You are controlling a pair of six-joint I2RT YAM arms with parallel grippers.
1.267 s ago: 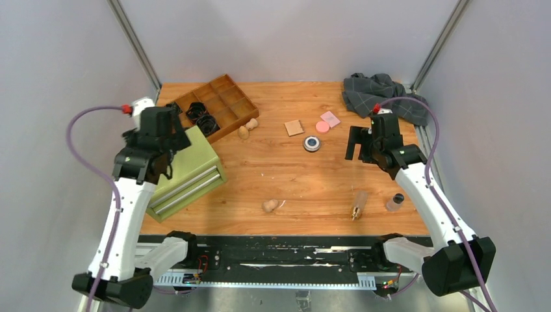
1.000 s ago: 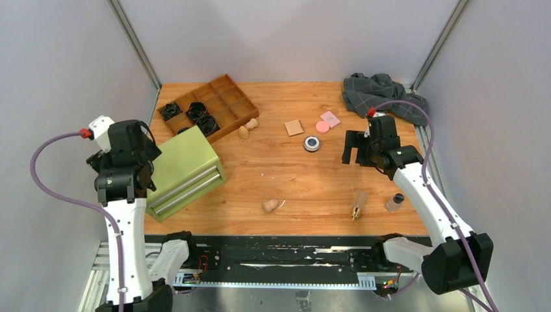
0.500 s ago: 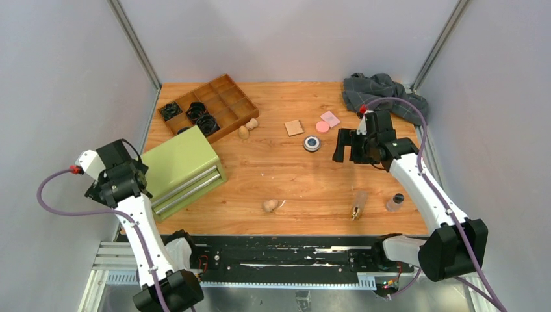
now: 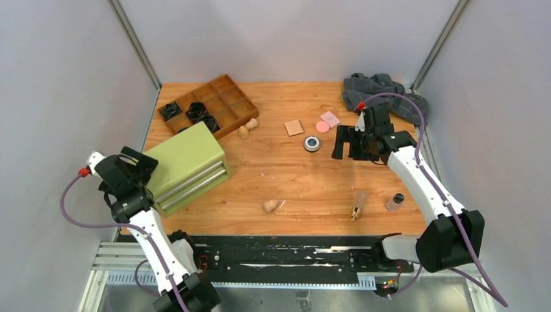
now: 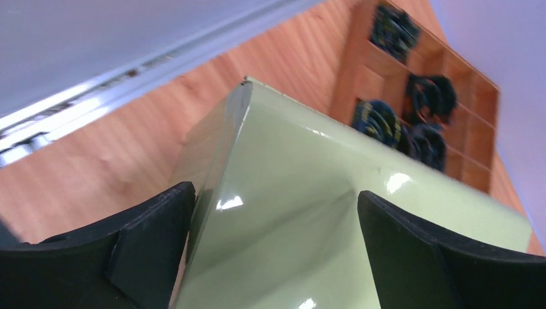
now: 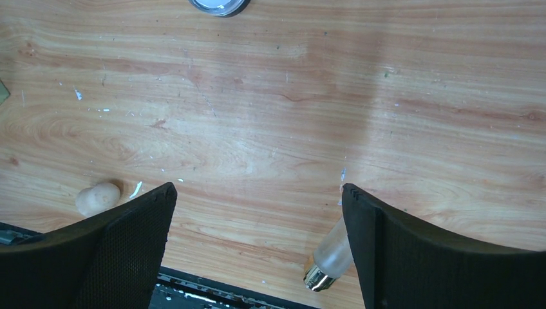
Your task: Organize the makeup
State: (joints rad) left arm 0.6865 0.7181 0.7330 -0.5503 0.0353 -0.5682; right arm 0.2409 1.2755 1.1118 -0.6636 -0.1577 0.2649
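The tan square pad (image 4: pixel 294 127), pink disc (image 4: pixel 322 126) and pink square pad (image 4: pixel 330 118) lie at mid-back. The round black-silver compact (image 4: pixel 312 143) lies in front of them, its edge at the top of the right wrist view (image 6: pixel 219 5). Two beige sponges (image 4: pixel 247 128) sit by the tray, another (image 4: pixel 270 205) near the front (image 6: pixel 96 197). The clear tube (image 4: pixel 358 203) (image 6: pixel 332 255) and black-capped bottle (image 4: pixel 394 201) lie front right. My right gripper (image 4: pixel 346 143) is open, just right of the compact. My left gripper (image 5: pixel 273 244) is open at the green box's left end.
A green two-drawer box (image 4: pixel 185 167) (image 5: pixel 302 212) sits at the left, drawers shut. A wooden compartment tray (image 4: pixel 211 104) at back left holds black coiled items (image 5: pixel 412 112). A grey checked cloth (image 4: pixel 383 94) lies at the back right corner.
My left arm swung down from above the green box to its left end. My right gripper moved slightly left toward the compact.
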